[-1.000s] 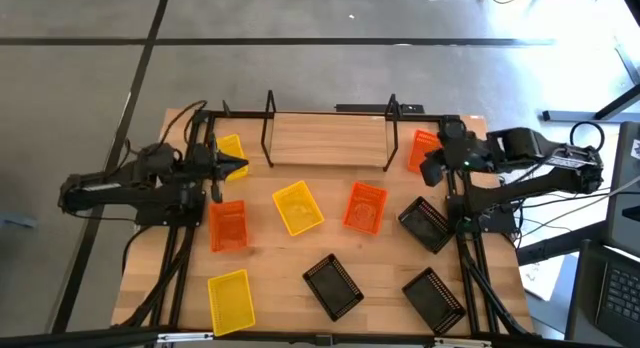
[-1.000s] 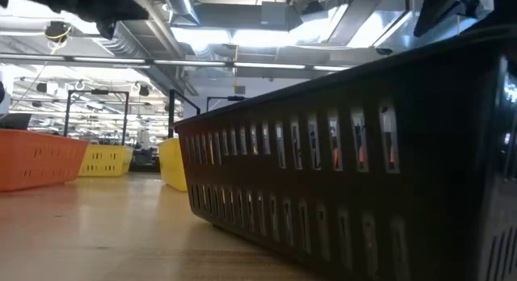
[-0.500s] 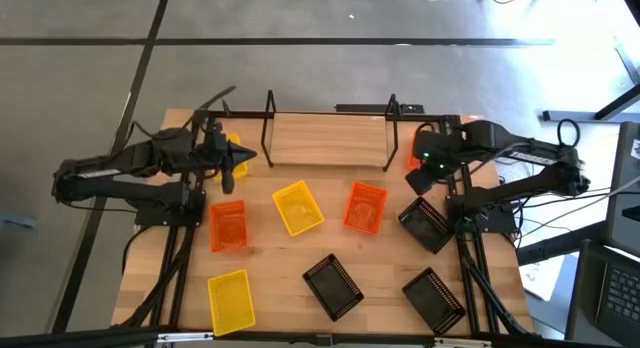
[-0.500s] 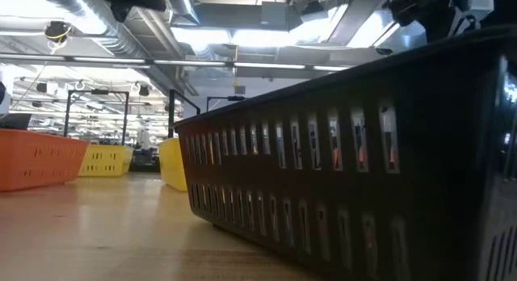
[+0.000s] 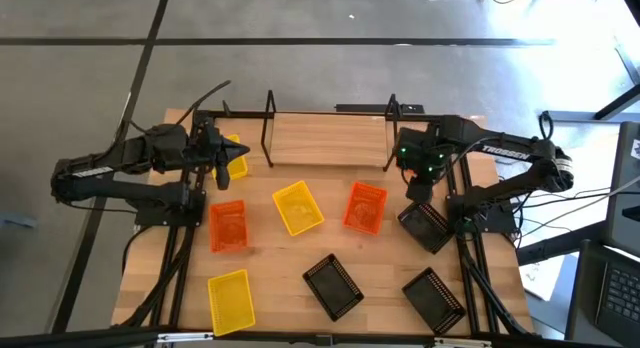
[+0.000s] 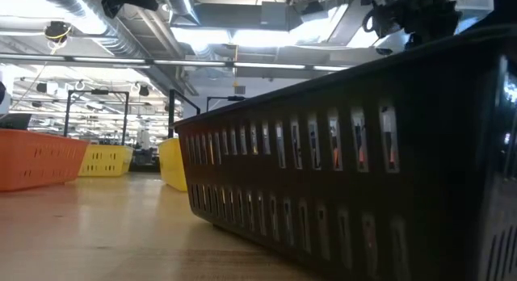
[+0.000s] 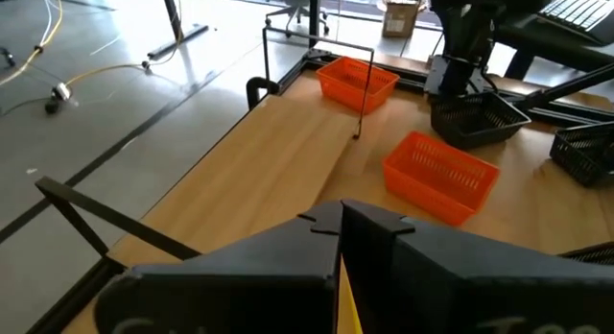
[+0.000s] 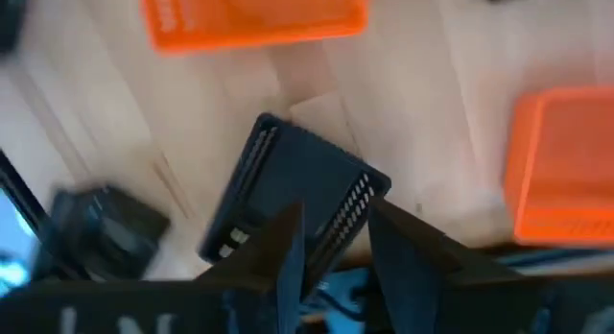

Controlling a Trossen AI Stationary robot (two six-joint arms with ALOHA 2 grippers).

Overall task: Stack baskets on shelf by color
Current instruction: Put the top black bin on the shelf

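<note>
The baskets lie singly on the table, open side up. A yellow one (image 5: pixel 231 156) is at the far left and another yellow one (image 5: pixel 298 207) is at the middle. A third yellow one (image 5: pixel 231 300) lies near the front. One orange basket (image 5: pixel 228 225) and another (image 5: pixel 365 206) flank the middle yellow one. Three black ones (image 5: pixel 425 226) (image 5: pixel 333 286) (image 5: pixel 433 298) sit toward the right and front. The wooden shelf (image 5: pixel 328 140) stands bare at the far edge. My left gripper (image 5: pixel 238 160) hovers shut over the far-left yellow basket. My right gripper (image 8: pixel 336 257) points down, open, above the table by the shelf's right end (image 5: pixel 415 183).
An orange basket (image 7: pixel 360 80) sits just beyond the shelf's right end loop (image 7: pixel 331 75), under my right arm. In the low view a black basket (image 6: pixel 339 168) fills the foreground. Bare tabletop (image 5: pixel 275 258) lies between the middle and front baskets.
My right gripper has sunk by the shelf's right end, tipping until it points down. My left gripper has risen a little over the far-left yellow basket. No basket has moved.
</note>
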